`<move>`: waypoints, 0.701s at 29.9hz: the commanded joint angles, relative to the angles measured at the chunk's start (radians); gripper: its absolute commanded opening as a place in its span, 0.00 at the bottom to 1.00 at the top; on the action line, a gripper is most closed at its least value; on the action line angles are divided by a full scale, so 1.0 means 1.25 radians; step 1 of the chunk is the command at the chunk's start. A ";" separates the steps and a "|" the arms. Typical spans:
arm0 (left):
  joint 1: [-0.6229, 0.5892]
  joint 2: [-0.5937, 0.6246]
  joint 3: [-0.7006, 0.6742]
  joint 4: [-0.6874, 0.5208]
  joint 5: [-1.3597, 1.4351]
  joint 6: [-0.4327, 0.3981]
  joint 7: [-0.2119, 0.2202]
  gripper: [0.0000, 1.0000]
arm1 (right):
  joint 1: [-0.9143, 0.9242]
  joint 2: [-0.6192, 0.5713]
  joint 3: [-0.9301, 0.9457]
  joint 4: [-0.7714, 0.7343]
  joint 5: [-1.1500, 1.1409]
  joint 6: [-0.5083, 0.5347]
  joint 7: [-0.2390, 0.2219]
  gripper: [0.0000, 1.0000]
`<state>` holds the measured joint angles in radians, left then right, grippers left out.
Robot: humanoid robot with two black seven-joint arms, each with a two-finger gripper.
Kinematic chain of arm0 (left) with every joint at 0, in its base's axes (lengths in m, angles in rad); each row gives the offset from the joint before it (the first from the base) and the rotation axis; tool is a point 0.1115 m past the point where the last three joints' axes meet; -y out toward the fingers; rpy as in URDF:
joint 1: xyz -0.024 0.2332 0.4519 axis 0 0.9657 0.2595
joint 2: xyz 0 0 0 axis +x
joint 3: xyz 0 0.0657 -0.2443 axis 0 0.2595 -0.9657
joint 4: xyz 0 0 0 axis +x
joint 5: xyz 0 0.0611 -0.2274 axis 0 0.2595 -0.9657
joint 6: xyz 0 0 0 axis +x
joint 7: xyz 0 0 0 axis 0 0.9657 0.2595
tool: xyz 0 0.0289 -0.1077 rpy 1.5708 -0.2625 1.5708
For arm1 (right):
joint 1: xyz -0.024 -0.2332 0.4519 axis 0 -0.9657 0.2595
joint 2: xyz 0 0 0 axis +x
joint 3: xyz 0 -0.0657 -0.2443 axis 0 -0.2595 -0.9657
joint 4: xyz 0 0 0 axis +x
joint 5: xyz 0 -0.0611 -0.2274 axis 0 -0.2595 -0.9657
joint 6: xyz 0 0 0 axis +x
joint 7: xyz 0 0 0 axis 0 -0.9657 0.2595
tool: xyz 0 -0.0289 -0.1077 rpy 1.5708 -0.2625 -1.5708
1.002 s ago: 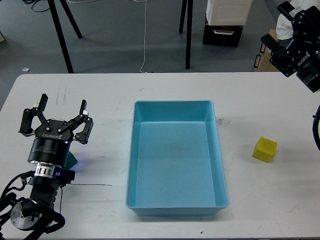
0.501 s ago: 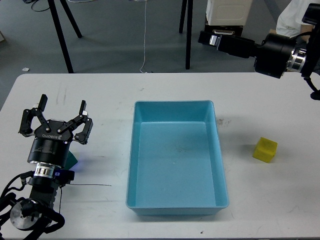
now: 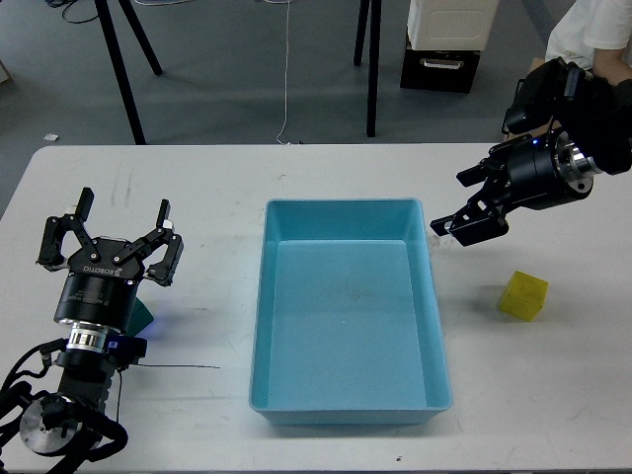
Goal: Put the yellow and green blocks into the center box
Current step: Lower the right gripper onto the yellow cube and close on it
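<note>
Left pincer (image 3: 111, 229) gapes empty over the green block (image 3: 144, 314); right pincer (image 3: 462, 202), open and empty, hangs near the yellow block (image 3: 522, 295)

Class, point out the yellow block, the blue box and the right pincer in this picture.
Yellow block (image 3: 523, 295): head view, middle of its visible faces.
Blue box (image 3: 265, 296): head view, left wall.
Right pincer (image 3: 466, 202): head view, midway between its fingertips.

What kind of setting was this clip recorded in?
Probably a robotics lab or test room: a plain white table holding a blue box, black stand legs and a loose cable on grey floor.
</note>
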<state>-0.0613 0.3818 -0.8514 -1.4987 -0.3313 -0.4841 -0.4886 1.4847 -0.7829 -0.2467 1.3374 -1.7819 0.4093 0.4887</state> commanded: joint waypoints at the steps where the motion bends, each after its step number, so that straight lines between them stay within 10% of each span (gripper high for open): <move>1: 0.000 0.000 0.000 0.000 0.000 0.001 0.000 1.00 | -0.008 -0.018 -0.037 0.001 -0.005 0.000 0.000 0.96; 21: 0.000 -0.001 0.002 0.000 0.000 0.002 0.000 1.00 | -0.120 -0.014 -0.103 -0.088 -0.083 -0.005 0.000 0.97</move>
<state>-0.0616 0.3804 -0.8484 -1.4986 -0.3313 -0.4816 -0.4887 1.3593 -0.8084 -0.3775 1.2536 -1.8844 0.4059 0.4887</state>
